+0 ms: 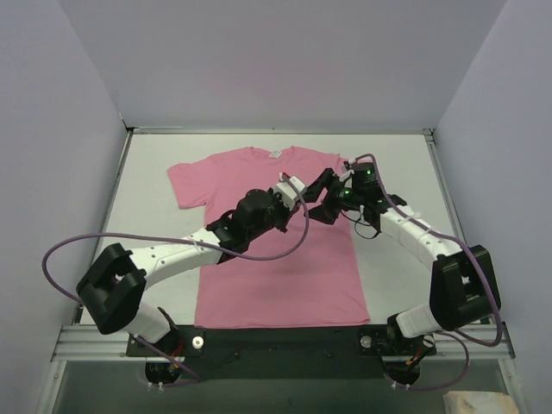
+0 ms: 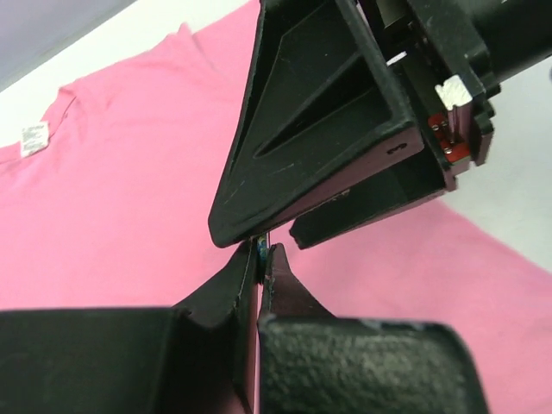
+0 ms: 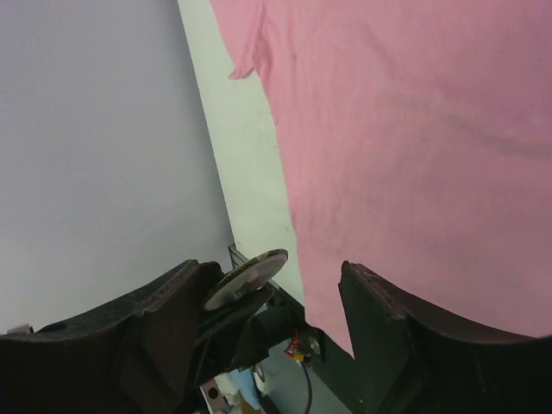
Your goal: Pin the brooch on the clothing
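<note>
White counter (image 1: 147, 172) boxed in by plain pale grey-lavender walls (image 1: 285, 60) on three sides. Aluminium rail (image 1: 73, 347) along its near edge. Light even, diffuse; shadows soft.

The pale surface (image 1: 397, 172) carries a pink T-shirt (image 1: 276, 285), spread flat across its middle. The neckline points to 12 o'clock, with a small white label (image 1: 276, 154) inside it. The hem lies at 6 o'clock, near the surface's front edge. One short sleeve reaches toward 10 o'clock. Strips of the surface show beside the shirt at 3 and 9 o'clock.
</note>
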Robot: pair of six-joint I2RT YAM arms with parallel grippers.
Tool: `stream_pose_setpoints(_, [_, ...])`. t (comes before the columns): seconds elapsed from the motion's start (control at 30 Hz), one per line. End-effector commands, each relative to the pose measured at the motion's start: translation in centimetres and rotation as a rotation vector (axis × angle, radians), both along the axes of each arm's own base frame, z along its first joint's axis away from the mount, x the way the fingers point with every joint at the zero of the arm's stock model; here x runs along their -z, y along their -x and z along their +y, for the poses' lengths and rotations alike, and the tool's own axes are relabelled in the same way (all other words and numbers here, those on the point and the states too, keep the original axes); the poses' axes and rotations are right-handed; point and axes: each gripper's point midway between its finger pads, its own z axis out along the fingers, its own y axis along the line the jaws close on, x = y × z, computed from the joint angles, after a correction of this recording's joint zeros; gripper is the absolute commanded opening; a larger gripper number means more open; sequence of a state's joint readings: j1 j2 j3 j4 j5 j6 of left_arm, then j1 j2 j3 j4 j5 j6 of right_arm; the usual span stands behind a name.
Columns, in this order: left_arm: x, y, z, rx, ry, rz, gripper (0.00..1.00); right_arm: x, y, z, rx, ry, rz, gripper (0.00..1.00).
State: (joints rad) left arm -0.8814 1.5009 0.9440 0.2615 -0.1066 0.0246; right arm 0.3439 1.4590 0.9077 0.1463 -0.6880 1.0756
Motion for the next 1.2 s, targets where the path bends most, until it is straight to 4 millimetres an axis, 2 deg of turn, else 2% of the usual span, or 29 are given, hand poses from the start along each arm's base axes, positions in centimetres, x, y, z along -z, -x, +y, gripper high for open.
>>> stream_pose_setpoints(0.0, [-2.4,-1.2,2.6,-0.056,0.129,0.041,0.0,-5.9,0.2,-1.0,-0.047,-0.015,-0.244,0.66])
stream_pose_setpoints(0.03, [-2.4,-1.1,2.8,-0.049,0.142,0.053,0.0,-7.1,0.3,-1.2,-0.048,-0.023,-0.292,0.67])
stream_pose_setpoints(0.1, [-3.6,-0.8,3.1,-0.019,0.2,0.071,0.0,-8.1,0.3,-1.5,-0.049,-0.038,-0.343,0.68])
stream_pose_setpoints(0.13, [-3.9,-0.6,3.2,-0.011,0.219,0.076,0.0,-9.6,0.5,-1.5,-0.06,-0.067,-0.401,0.68])
stream_pose_setpoints(0.2, [-4.9,-0.1,3.4,0.025,0.273,0.095,0.0,-10.2,0.7,-1.7,-0.062,-0.093,-0.443,0.71])
stream_pose_setpoints(0.23, [-5.2,0.0,3.6,0.033,0.293,0.101,0.0,-11.7,0.9,-1.9,-0.067,-0.125,-0.5,0.73])
stream_pose_setpoints(0.27, [-5.3,0.7,3.4,0.069,0.319,0.126,0.0,-11.7,1.2,-2.0,-0.069,-0.137,-0.515,0.91])
stream_pose_setpoints(0.3, [-6.1,0.6,3.8,0.072,0.346,0.118,0.0,-13.6,1.3,-2.2,-0.067,-0.167,-0.599,0.92])
stream_pose_setpoints(0.37, [-6.5,1.1,3.8,0.103,0.381,0.142,0.0,-14.5,1.9,-2.3,-0.074,-0.19,-0.647,0.99])
stream_pose_setpoints(0.5, [-8.1,2.7,3.4,0.216,0.453,0.17,0.0,-15.8,2.9,-2.1,-0.128,-0.195,-0.74,0.99])
stream_pose_setpoints(0.57, [-9.4,3.3,3.5,0.254,0.499,0.166,0.0,-16.0,3.5,-1.8,-0.165,-0.209,-0.764,0.99])
stream_pose_setpoints(0.73, [-11.3,4.9,3.7,0.359,0.588,0.187,0.0,-16.8,4.4,-1.4,-0.213,-0.234,-0.827,0.97])
stream_pose_setpoints(0.77, [-12.4,5.1,4.0,0.367,0.63,0.177,0.0,-16.9,4.5,-1.2,-0.22,-0.238,-0.833,0.97])
stream_pose_setpoints(0.83, [-12.9,5.5,4.3,0.38,0.667,0.174,0.0,-17.3,4.7,-1.0,-0.219,-0.25,-0.854,0.95])
stream_pose_setpoints(0.87, [-14.0,5.8,4.5,0.392,0.705,0.154,0.0,-17.5,4.9,-0.9,-0.222,-0.256,-0.863,0.95])
stream_pose_setpoints(1.0, [-14.8,6.2,4.5,0.407,0.748,0.162,0.0,-18.4,5.6,0.1,-0.243,-0.292,-0.899,0.91])
stream_pose_setpoints(1.17, [-15.2,6.7,4.1,0.455,0.757,0.193,0.0,-18.4,5.8,1.5,-0.277,-0.307,-0.893,0.87])
